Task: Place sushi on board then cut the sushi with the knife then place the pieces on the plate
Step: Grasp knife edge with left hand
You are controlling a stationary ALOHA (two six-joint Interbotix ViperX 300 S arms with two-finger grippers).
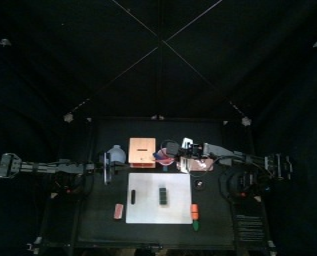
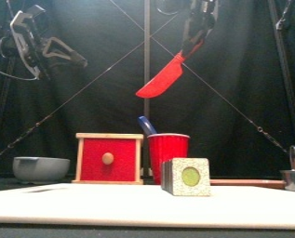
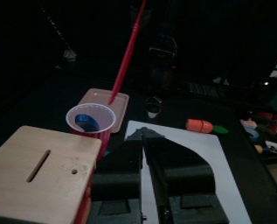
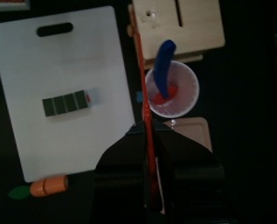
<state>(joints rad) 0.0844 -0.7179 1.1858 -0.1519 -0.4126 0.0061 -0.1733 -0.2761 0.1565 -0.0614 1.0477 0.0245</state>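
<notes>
Red cup (image 2: pixel 168 158) holds blue knife (image 2: pixel 146 125). Right gripper (image 2: pixel 194 42) clamps red knife (image 2: pixel 162 78) above it. Sushi (image 4: pixel 65 103) lies on board (image 4: pixel 58 61). Left gripper (image 3: pixel 147 144) sits far left, empty, cannot tell if open or shut.

Sushi roll (image 4: pixel 67 104) lies on board (image 4: pixel 47 149), cup (image 4: pixel 190 87) (knife (image 4: pixel 165 61) inside) behind it.

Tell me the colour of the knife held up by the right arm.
Red. The knife shows best in the front view, above the cup.

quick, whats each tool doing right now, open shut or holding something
left tool: empty, cannot tell if open or shut
right tool: shut on the red knife, held above the red cup
</notes>
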